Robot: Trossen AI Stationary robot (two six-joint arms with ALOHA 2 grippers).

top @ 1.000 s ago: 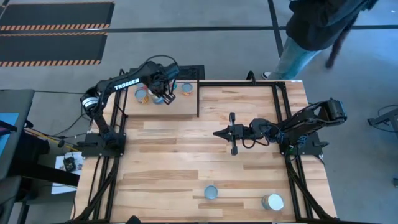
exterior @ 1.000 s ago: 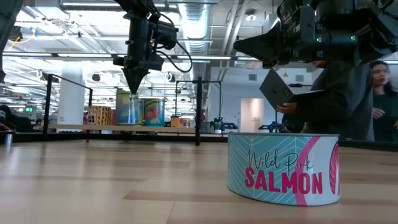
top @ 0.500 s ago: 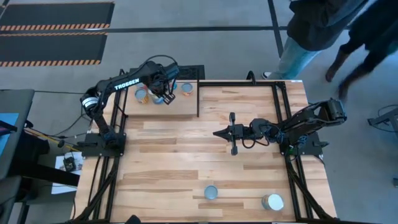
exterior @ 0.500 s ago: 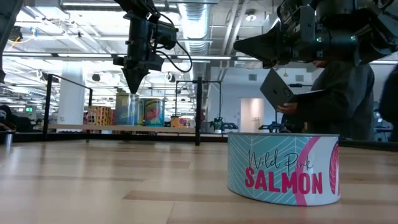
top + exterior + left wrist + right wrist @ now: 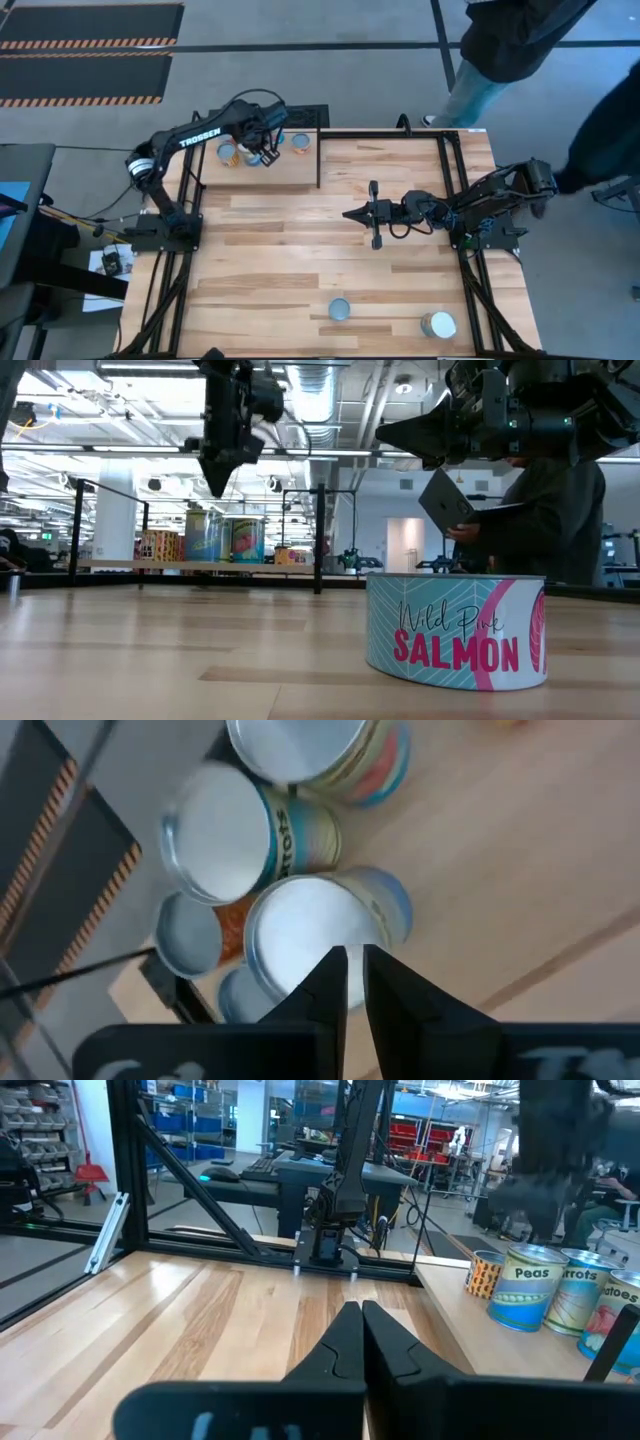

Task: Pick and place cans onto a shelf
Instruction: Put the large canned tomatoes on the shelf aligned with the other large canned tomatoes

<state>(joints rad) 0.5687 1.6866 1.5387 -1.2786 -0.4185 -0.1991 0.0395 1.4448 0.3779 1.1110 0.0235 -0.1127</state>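
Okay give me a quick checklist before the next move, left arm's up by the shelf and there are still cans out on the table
1. Left gripper free of the cans: ok. It hangs above the shelf group, fingers shut, holding nothing.
2. Placed cans upright: ok. The shelf cans stand on end, close together.
3. Cans left to pick: ok. The blue-topped can and the white-topped can sit on the table's near part.
4. Right gripper ready: ok. It waits over mid-table, shut and empty.
5. Room left on the shelf: ok. Bare board shows beside the group.
6. Surroundings: not ok. A person stands close behind the table.
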